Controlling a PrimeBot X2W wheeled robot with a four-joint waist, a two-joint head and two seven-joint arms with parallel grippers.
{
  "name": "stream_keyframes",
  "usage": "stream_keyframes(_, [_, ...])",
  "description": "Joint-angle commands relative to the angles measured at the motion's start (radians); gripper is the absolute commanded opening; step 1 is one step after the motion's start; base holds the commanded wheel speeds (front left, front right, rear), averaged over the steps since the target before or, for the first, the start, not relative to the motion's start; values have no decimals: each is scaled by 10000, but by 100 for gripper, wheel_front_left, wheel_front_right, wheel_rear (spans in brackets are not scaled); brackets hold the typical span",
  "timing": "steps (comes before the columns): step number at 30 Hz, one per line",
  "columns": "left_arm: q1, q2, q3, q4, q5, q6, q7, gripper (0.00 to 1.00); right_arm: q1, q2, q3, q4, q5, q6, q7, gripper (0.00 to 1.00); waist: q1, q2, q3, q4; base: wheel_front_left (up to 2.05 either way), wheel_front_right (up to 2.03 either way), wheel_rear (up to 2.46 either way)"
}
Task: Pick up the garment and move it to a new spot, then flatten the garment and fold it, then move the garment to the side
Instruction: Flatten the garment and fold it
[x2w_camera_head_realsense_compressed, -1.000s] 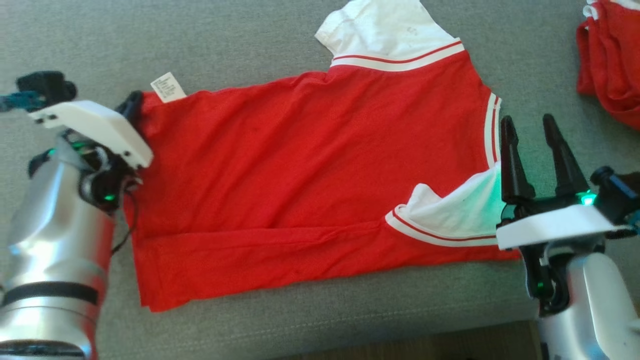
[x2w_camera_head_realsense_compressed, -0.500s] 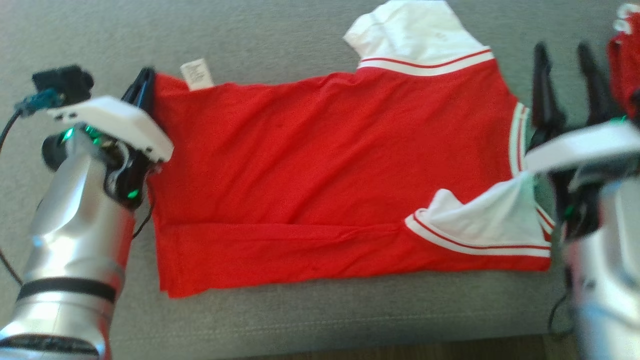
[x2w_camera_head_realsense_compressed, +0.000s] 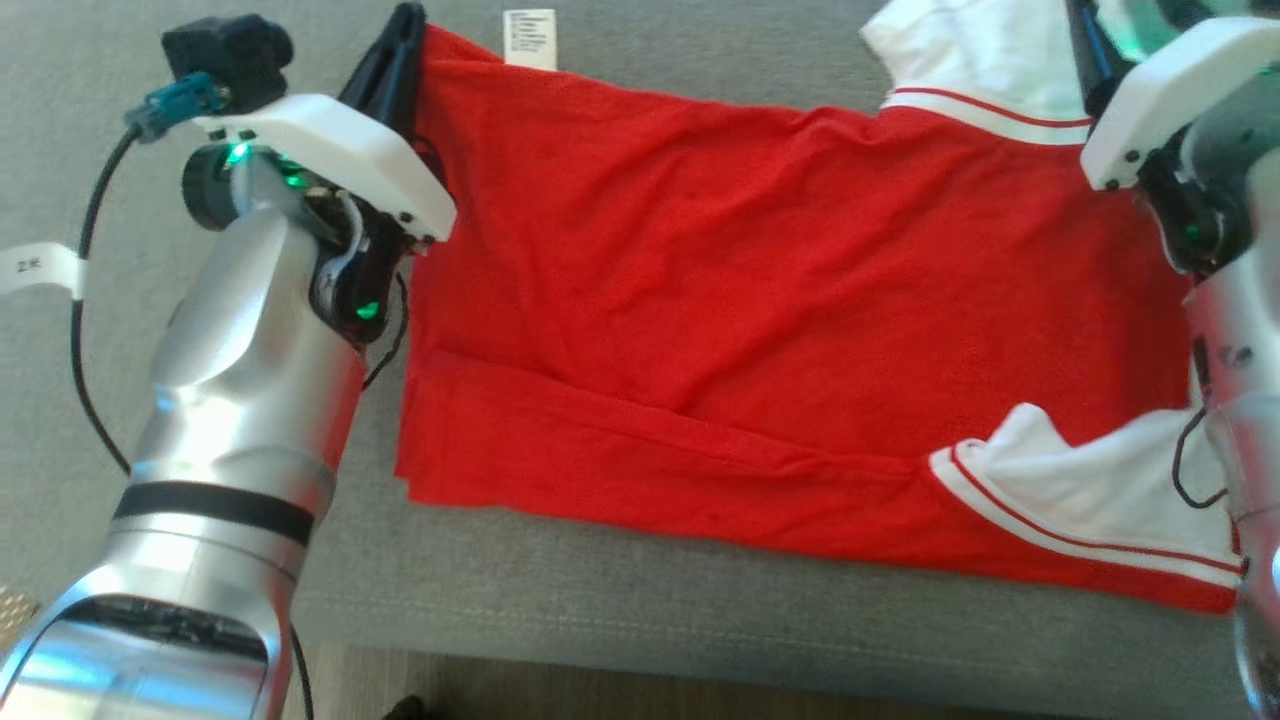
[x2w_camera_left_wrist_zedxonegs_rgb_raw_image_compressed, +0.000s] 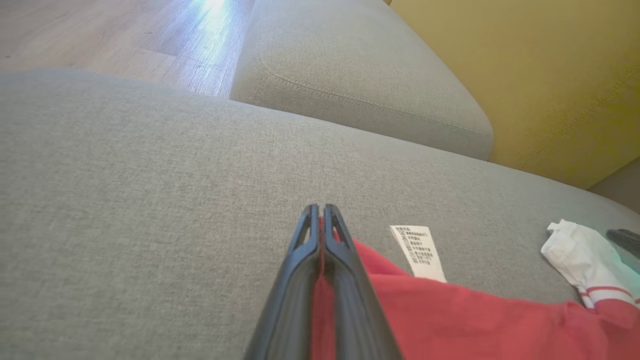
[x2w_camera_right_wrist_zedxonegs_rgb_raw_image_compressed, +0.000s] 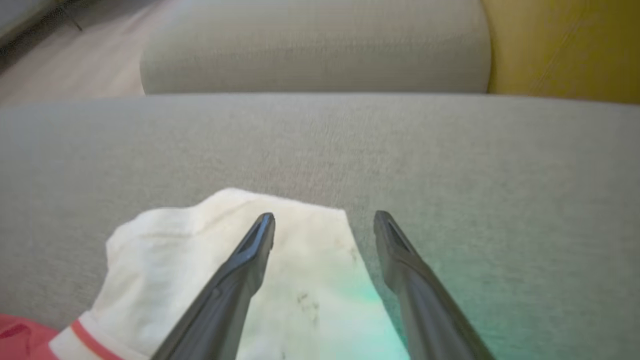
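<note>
The red garment (x2w_camera_head_realsense_compressed: 750, 270) lay spread on the grey cushion (x2w_camera_head_realsense_compressed: 640, 620); the left gripper (x2w_camera_left_wrist_zedxonegs_rgb_raw_image_compressed: 320, 215) was clamped on its hem corner; the right gripper (x2w_camera_right_wrist_zedxonegs_rgb_raw_image_compressed: 325, 222) hung, fingers apart, over the white sleeve (x2w_camera_right_wrist_zedxonegs_rgb_raw_image_compressed: 225, 260), perhaps touching it; folding seemed in hand; next, that sleeve needed pinching.

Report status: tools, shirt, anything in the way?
Left tool shut on red shirt hem corner. Right tool open, poised over far white sleeve, not gripping. Near sleeve crumpled onto shirt body.
</note>
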Motion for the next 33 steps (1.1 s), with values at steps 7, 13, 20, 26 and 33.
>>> stream_keyframes(7, [-415,276,-334,-249,-375,-56,-196,0,-944,-228,861,928,257,-7,725,0,-1,0,105,228,0,0,0])
stream_keyframes(13, [-420,414,-610,-196,-631,-57,-371,0,-1302,-366,875,1049,603,-7,-210,0,-1,0,-44,107,0,0,0])
stream_keyframes(20, [-421,698,-594,-265,-829,-57,-640,0,-1319,-363,923,719,887,-7,-1334,0,-1,0,-340,-136,0,0,0])
stream_keyframes(26, [-23,820,-511,-530,-1238,-57,-713,0,-796,-347,1125,335,1434,-7,-1709,0,-1,0,-620,-365,0,0,0])
stream_keyframes(33, [1649,1321,-287,-1887,-1983,-57,-830,0,1483,-419,1080,-1869,2894,-7,-2271,0,-1,0,-1145,-695,0,0,0])
